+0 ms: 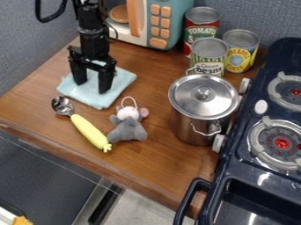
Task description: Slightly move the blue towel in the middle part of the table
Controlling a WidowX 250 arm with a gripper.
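Two parted jaws hide some of the blue towel (122,82).

The arm (93,33) is black and boxy, its gripper (92,87) black with two blocky fingers; a thick black cable (45,19) loops out opposite the toy microwave (176,30).

Open toward pot (197,123) — toy mouse (128,128), spoon (89,131) block nearside.

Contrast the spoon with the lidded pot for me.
The spoon lies flat, while the pot stands upright. The spoon is slim with a yellow handle; the pot is wide, with a steel body and a lid. The spoon is much smaller than the pot. Both have shiny metal parts and rest on the wooden table.
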